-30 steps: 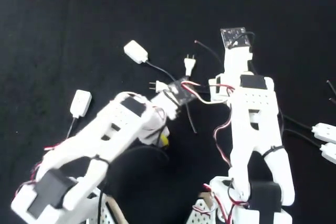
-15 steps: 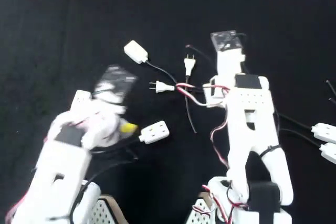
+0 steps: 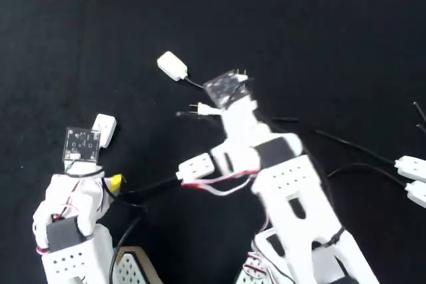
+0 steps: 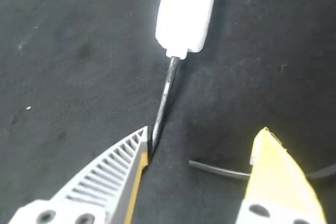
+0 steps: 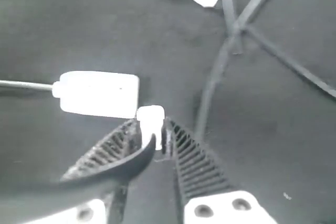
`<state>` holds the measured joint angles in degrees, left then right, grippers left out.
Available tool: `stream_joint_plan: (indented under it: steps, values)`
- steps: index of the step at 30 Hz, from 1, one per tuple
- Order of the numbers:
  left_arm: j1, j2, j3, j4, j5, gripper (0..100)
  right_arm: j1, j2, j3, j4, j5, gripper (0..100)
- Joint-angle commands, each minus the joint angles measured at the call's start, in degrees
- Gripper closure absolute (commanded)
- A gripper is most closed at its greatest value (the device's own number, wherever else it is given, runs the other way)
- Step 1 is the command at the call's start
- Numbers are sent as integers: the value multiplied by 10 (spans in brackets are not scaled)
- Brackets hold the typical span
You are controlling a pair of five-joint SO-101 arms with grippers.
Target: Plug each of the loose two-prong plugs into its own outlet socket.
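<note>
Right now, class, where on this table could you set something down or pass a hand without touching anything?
Bare: the far strip of the table, beyond the far socket and all cables; also the left side beyond the left socket. Crowded: the centre, where the right tool gripping a plug, a loose plug, the near socket and cables bunch.

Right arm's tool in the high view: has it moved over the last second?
Yes. The right tool has swung left and pulled back slightly, ending much closer to the near outlet socket, which stays put.
</note>
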<state>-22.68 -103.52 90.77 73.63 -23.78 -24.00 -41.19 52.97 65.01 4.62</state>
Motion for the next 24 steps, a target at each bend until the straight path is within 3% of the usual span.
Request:
stream_joint_plan:
  steps: [1,7,14,24]
  values:
    - [-22,3,-2,11,-32,694,-57,-15,9,-1,-107,985]
    - [-25,-9,10,11,-37,694,-101,-15,26,-29,-207,983]
    - [-26,-9,11,13,-37,694,-94,-15,54,-69,-242,985]
    - [-26,-9,11,14,-37,694,-55,-15,58,-104,-209,985]
